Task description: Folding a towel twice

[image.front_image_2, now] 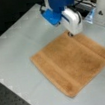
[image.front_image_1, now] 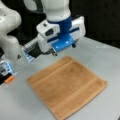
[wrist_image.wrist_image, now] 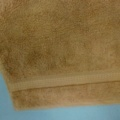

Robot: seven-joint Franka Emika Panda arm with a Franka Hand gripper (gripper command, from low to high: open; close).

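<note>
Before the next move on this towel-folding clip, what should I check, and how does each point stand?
1. Towel lies flat and unfolded on the table: ok.
2. All four towel corners visible in a front view: ok.
3. Gripper hovers by the towel's far corner in both front views: ok.
4. Fingers open or shut: cannot tell.
5. Gripper touching the cloth: cannot tell.
6. Wrist view shows the towel's banded edge, no fingers visible: ok.

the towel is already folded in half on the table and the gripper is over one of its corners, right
Not quite: the towel is not folded. It lies spread flat in a single layer on the table, as both front views show. The gripper is indeed over one corner.
</note>
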